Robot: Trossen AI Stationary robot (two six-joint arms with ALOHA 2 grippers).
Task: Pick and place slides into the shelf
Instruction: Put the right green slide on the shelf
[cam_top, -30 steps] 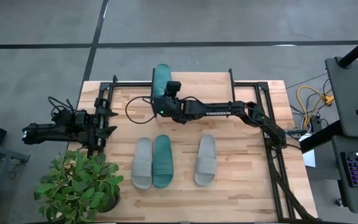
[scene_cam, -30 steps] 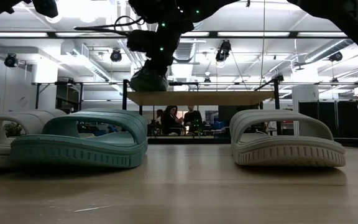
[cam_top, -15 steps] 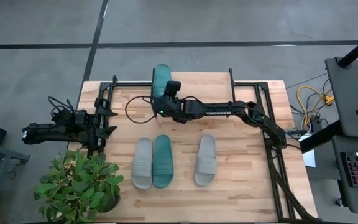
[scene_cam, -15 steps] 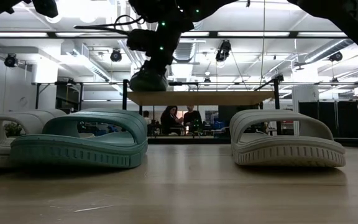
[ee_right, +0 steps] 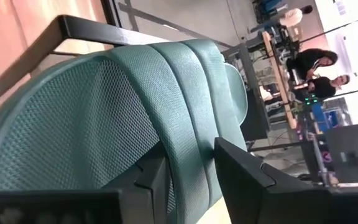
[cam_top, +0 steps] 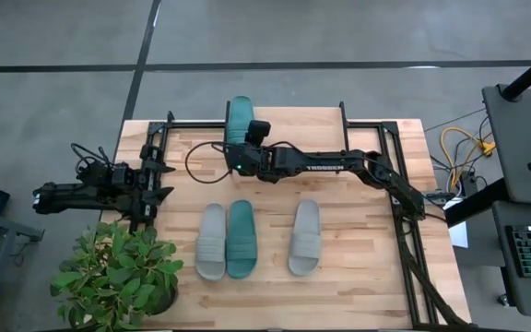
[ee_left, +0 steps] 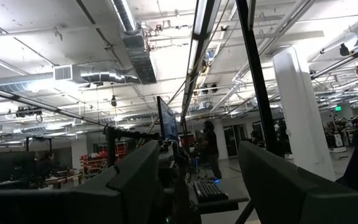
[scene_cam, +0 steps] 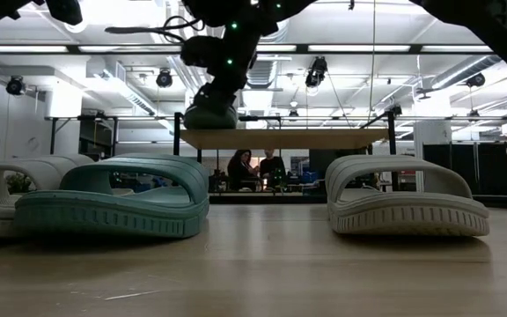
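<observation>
One of four placed, three to go.
Teal green ribbed-strap rubber slide (cam_top: 240,115) lying on the low plank-topped, black-legged shelf (scene_cam: 289,138), at its left end as seen from above. Right gripper (ee_right: 191,168) at that slide, jaws apart and straddling the strap edge; no firm pinch evident, so judged set down. Left on the large wooden tabletop (cam_top: 358,277), near the front: light grey slide (cam_top: 211,242) touching a second teal green slide (cam_top: 241,239), plus another light grey slide (cam_top: 304,237) set apart to the right. Room on the shelf plank for all three, by the look of it. Left gripper (ee_left: 197,162) parked at the table's left edge, jaws apart, nothing between them.
</observation>
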